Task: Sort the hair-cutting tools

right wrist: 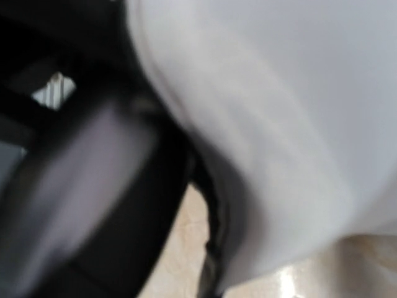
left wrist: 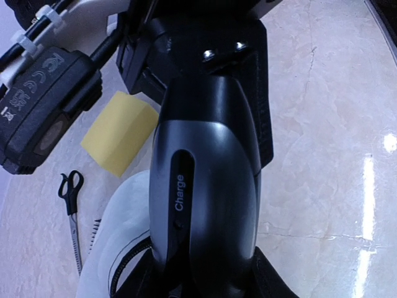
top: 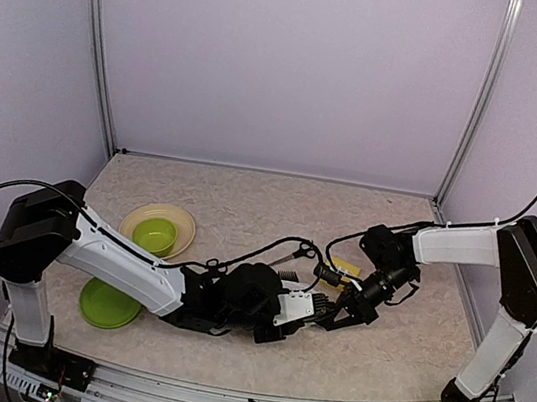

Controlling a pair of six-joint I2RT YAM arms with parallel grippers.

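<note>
A black-and-silver electric clipper (left wrist: pixel 205 186) marked "Charge" fills the left wrist view. My left gripper (left wrist: pixel 201 282) is shut on its rear end, low over the table's middle (top: pixel 301 309). Under it lies the white zip pouch (left wrist: pixel 118 230). One pair of black-handled scissors (left wrist: pixel 70 208) rests on the table to the left of the pouch. A black toothed comb guard (top: pixel 287 278) shows just behind the left gripper. My right gripper (top: pixel 346 304) meets the left one nose to nose. Its wrist view is a blur of white pouch (right wrist: pixel 260 124) and black shapes, so its fingers are hidden.
A yellow paper note (left wrist: pixel 121 131) lies on the table by the right wrist (top: pixel 343 267). A green bowl (top: pixel 155 235) sits in a pale yellow dish at the left, with a green plate (top: pixel 109 305) nearer the left arm's base. Cables trail over the middle.
</note>
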